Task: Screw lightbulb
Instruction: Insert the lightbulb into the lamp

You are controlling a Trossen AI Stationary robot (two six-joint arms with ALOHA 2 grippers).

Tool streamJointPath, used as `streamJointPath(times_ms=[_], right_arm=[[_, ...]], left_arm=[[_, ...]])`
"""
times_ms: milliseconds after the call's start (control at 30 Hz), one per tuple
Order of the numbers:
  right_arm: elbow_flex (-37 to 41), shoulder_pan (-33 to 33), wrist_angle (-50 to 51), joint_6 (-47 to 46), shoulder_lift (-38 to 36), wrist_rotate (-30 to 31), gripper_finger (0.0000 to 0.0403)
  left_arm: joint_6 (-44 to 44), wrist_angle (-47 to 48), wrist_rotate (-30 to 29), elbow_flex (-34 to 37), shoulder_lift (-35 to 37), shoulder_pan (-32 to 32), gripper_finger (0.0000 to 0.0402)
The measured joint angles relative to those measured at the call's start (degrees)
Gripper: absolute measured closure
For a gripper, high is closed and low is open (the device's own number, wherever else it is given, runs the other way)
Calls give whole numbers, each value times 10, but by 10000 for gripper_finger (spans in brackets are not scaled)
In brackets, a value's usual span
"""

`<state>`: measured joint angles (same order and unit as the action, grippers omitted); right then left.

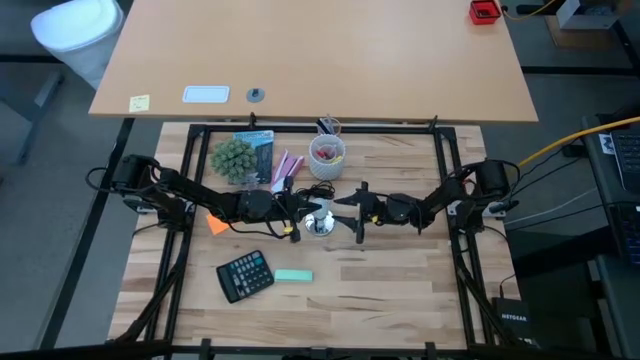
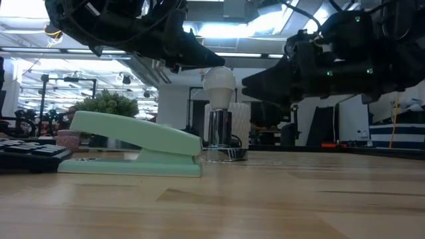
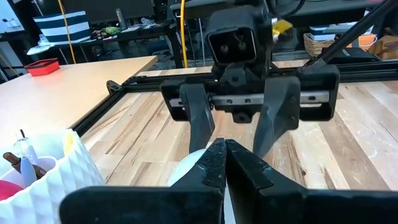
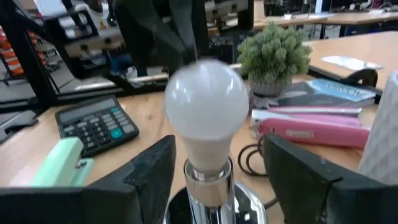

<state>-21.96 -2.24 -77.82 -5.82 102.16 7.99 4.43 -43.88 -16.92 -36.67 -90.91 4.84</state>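
The pale white lightbulb [image 2: 219, 83] stands upright in a shiny silver socket [image 2: 219, 129] on a round silver base [image 1: 320, 226] at the table's middle. My left gripper [image 3: 225, 155] is shut. Its tips are just over the bulb's top, coming from the table's left [image 1: 300, 208]. My right gripper [image 4: 217, 180] is open and comes level from the table's right [image 1: 345, 212]. Its two fingers [image 4: 149, 171] are still just short of the bulb, open toward it. My left gripper's shut fingertips [image 2: 211, 62] are right at the top of the bulb's dome [image 2: 219, 70], slanting down from the table's left. I cannot tell whether they touch it. The bulb stays upright in its socket.
A mint stapler [image 1: 293, 275] and a black calculator [image 1: 245, 275] lie near the front left. A small green plant [image 1: 232, 157], pink items [image 1: 285, 165] and a white cup of pens [image 1: 327, 152] stand behind the bulb. A black cord [image 4: 249, 158] lies by the base.
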Motion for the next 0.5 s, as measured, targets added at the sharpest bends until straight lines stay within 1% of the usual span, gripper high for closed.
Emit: streamJointPath(times_ms=[100,333,500], right_arm=[[-1,0,-2,0,-5,2,197],[-20,0,0,2,-5,40,274],[-31,0,2,26,-5,49,309]], left_arm=[[0,0,0,0,0,0,400],[0,0,0,0,0,0,400],[0,0,0,0,0,0,400]])
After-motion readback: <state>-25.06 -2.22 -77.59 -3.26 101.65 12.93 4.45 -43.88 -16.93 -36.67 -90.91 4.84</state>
